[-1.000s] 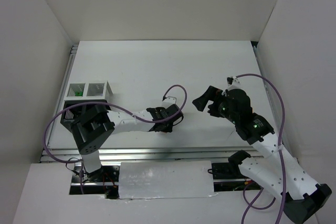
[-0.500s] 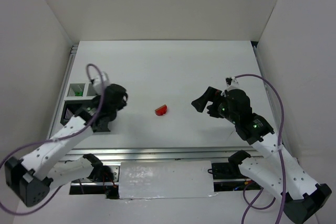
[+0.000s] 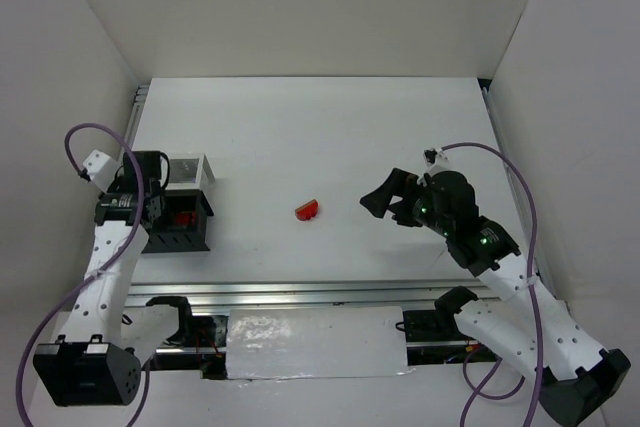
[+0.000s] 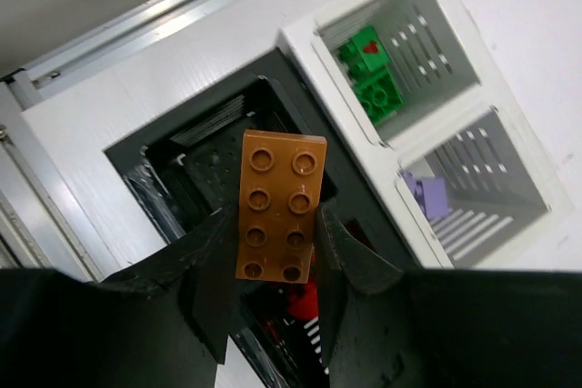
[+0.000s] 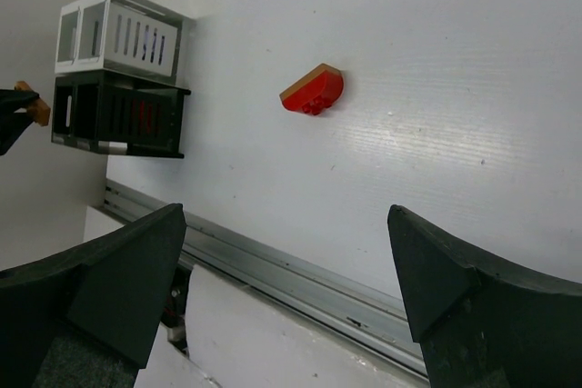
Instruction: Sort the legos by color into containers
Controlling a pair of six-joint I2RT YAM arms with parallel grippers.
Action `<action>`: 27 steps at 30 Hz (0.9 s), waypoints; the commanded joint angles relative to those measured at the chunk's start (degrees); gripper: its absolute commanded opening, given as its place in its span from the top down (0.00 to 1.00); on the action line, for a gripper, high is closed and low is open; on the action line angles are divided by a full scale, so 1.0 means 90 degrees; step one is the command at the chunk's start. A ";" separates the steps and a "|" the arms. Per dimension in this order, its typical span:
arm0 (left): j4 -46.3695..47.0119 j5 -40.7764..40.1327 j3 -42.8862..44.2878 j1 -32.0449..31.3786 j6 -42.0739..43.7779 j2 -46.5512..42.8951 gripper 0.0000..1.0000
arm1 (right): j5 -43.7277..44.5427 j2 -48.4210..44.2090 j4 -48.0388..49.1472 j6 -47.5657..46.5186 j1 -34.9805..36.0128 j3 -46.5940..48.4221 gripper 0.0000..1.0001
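Observation:
My left gripper (image 4: 273, 221) is shut on an orange-brown lego (image 4: 278, 204) and holds it above a black container (image 4: 195, 156). The other black container holds a red lego (image 4: 306, 301). One white container (image 4: 455, 20) holds green legos (image 4: 375, 79), the other a lavender lego (image 4: 426, 195). In the top view the left gripper (image 3: 158, 205) is over the black containers (image 3: 180, 237), which stand next to the white ones (image 3: 188, 169). A red lego (image 3: 308, 210) lies on the table mid-left. My right gripper (image 3: 385, 200) is open and empty to its right. The red lego also shows in the right wrist view (image 5: 312, 90).
The containers stand at the table's left edge beside a metal rail (image 3: 137, 107). A metal rail (image 3: 300, 292) runs along the near edge. White walls enclose the table on three sides. The right wrist view shows the container cluster (image 5: 118, 70) at far left.
My left arm has swung from the table's middle to the left, over the containers, with the orange-brown lego in its jaws. The red lego is uncovered. The right arm has barely moved.

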 commanded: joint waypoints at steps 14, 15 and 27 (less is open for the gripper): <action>0.0347 0.0298 0.0005 0.0627 0.0302 0.0063 0.16 | -0.0485 0.0204 0.0588 -0.0180 0.0028 -0.0100 0.00; 0.0318 0.0279 -0.0004 0.0627 0.0291 0.0053 0.11 | -0.0534 0.0223 0.0607 -0.0170 0.0028 -0.0110 0.00; 0.1372 0.2256 -0.0190 0.0414 0.1540 -0.0474 0.00 | 0.0273 0.1731 0.0842 0.0044 0.0406 0.0210 0.00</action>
